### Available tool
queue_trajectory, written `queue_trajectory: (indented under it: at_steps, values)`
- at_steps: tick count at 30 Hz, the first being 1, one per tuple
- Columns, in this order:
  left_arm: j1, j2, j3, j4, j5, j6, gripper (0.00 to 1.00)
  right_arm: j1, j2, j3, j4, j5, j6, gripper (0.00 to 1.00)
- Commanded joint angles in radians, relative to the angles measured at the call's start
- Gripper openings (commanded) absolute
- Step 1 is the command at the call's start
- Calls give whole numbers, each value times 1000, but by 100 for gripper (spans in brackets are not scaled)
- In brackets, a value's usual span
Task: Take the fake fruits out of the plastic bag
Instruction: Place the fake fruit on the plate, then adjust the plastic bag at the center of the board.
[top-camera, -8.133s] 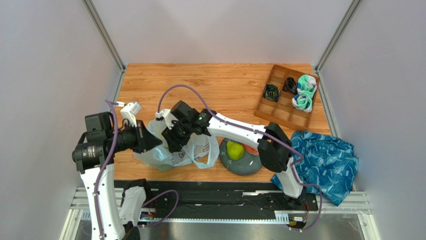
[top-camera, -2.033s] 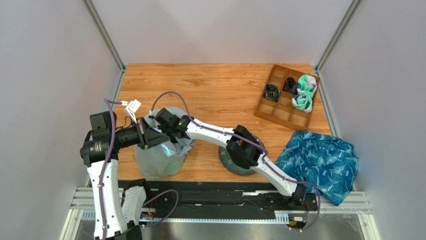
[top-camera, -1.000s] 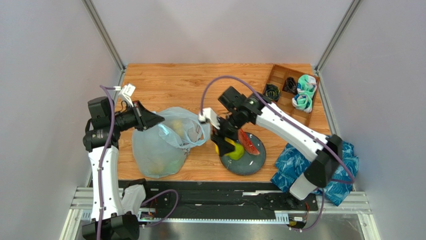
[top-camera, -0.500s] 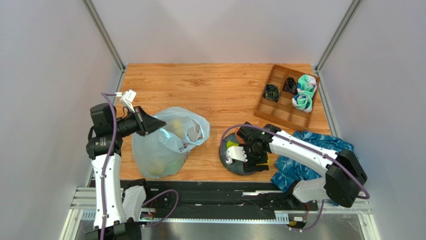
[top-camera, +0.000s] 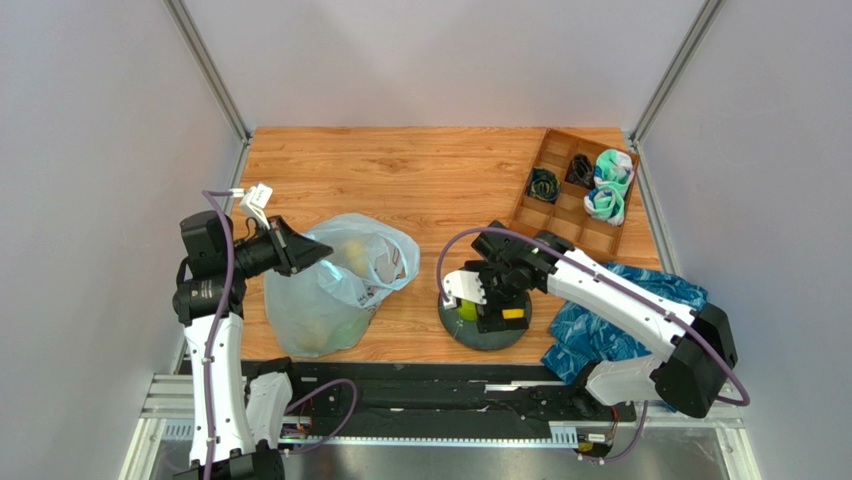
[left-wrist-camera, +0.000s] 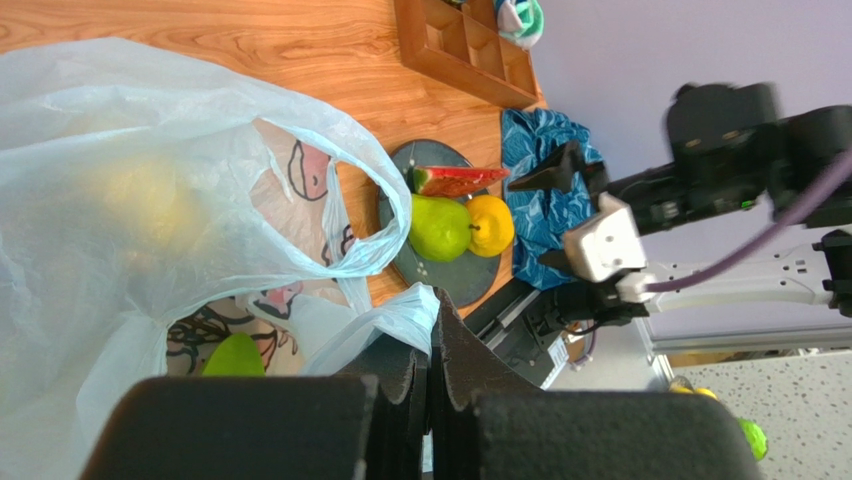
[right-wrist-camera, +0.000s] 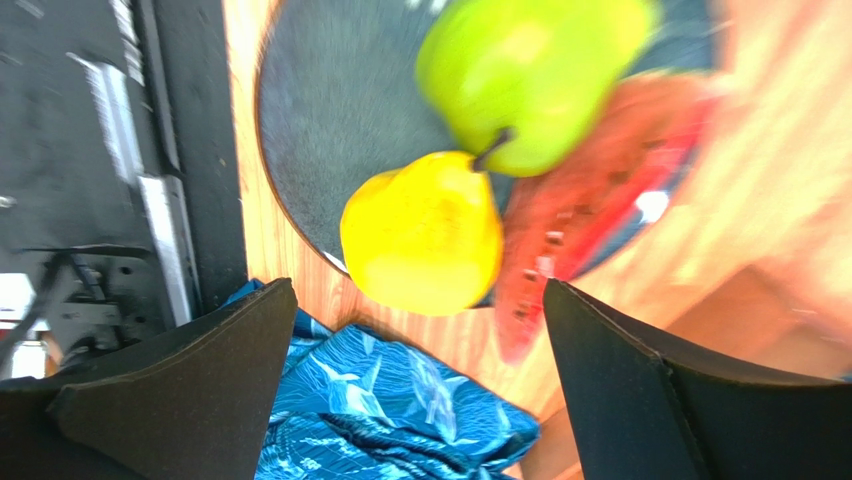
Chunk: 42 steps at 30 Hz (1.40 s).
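Observation:
The plastic bag (top-camera: 330, 290) stands at the front left, pale blue and translucent with a cartoon print. My left gripper (top-camera: 298, 250) is shut on its rim; the pinched plastic shows in the left wrist view (left-wrist-camera: 432, 312). A green fruit (left-wrist-camera: 235, 355) and a faint yellow one (left-wrist-camera: 150, 200) show through the bag (left-wrist-camera: 120, 150). A green pear (right-wrist-camera: 530, 80), a yellow fruit (right-wrist-camera: 425, 235) and a watermelon slice (right-wrist-camera: 590, 190) lie on a dark round plate (right-wrist-camera: 320, 120). My right gripper (right-wrist-camera: 418, 290) is open and empty just above the yellow fruit, over the plate (top-camera: 455, 330).
A wooden divided tray (top-camera: 570, 195) with rolled socks stands at the back right. A blue patterned cloth (top-camera: 640, 310) lies at the front right, beside the plate, and also shows in the right wrist view (right-wrist-camera: 380, 410).
My right gripper reached into the bag, carried a yellow fruit to the plate and let it go; it now stands open over the plate. My left gripper kept hold of the bag's rim.

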Motion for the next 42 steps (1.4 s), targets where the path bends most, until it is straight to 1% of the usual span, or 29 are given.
queue_trajectory:
  at_steps: [1,4,5,6,7,8,9,10,12,14,16,17,21,22,24,25,27,28,29,31,32,33,34,35,36,38,39,40,42]
  values:
    - [5,-11,14,-66,-8,33,0,1,-55,229,-82,-143,46,100]
    - [5,-31,34,-159,3,82,0,1,-24,344,64,-224,178,100]
    - [5,-36,40,-210,9,104,0,1,-1,370,176,-259,298,100]
    - [5,-42,48,-230,18,115,0,1,56,404,228,-275,362,100]
    - [5,-43,63,-254,27,124,0,1,103,469,272,-287,418,98]
    - [7,-43,71,-297,30,136,0,1,150,515,335,-315,525,96]
    - [7,-43,77,-316,30,148,0,1,196,555,355,-326,570,93]
    - [5,-42,90,-348,32,170,0,1,308,644,372,-327,621,88]
    - [7,-42,100,-370,26,181,0,2,406,717,420,-230,740,87]
    - [5,-43,107,-388,24,185,0,4,509,778,478,-156,749,94]
    - [7,-42,107,-388,15,178,0,1,578,855,452,-160,709,96]
    - [5,-42,107,-390,20,182,0,4,648,911,414,-160,691,96]
    - [5,-13,111,-410,7,213,0,4,781,973,385,-76,693,97]
    - [5,-10,111,-414,9,219,0,4,798,978,386,-54,712,95]
    - [5,7,112,-414,7,225,0,4,832,978,394,-22,717,86]
    - [5,16,115,-407,0,233,0,2,841,982,386,-30,700,67]
    - [5,73,146,-396,-14,243,0,-5,881,1034,373,-54,689,41]
    - [4,102,170,-393,-28,265,0,-11,893,1059,351,-75,689,16]
    - [5,134,199,-393,-36,279,0,-19,901,1091,343,-124,703,12]
    - [-10,252,325,-417,-81,331,0,-41,911,1173,339,-186,704,0]
    - [-22,295,375,-433,-107,367,0,-47,916,1210,339,-209,709,0]
    - [-49,382,485,-446,-132,392,0,-64,924,1253,339,-227,720,0]
    - [-65,426,552,-478,-185,433,0,-76,944,1365,348,-253,741,0]
    - [-80,470,621,-492,-213,444,0,-100,957,1416,357,-284,767,0]
    - [-100,557,784,-505,-241,452,0,-113,967,1471,374,-292,837,0]
    - [-107,642,973,-552,-287,469,0,-139,968,1540,461,-324,908,0]
    - [-107,724,1182,-575,-296,474,0,-157,955,1531,498,-335,961,0]
    - [-107,763,1282,-624,-313,493,0,-165,933,1516,559,-338,979,0]
    - [-107,822,1481,-655,-329,518,0,-176,855,1427,596,-343,1017,0]
